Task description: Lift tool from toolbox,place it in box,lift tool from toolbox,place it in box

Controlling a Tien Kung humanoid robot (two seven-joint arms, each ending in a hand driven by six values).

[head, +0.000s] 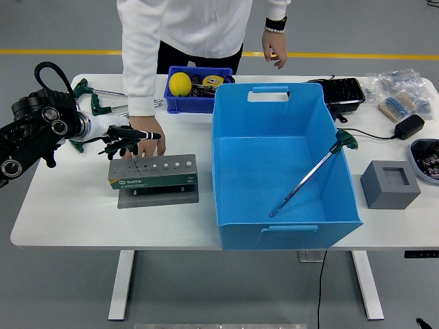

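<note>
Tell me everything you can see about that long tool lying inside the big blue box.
The long tool is a thin, shiny metal rod with a dark green handle across its top end. It lies at a slant in the big blue box: its handle rests against the right wall near the rim and its tip points down to the floor near the front wall. No hand touches it.
</note>
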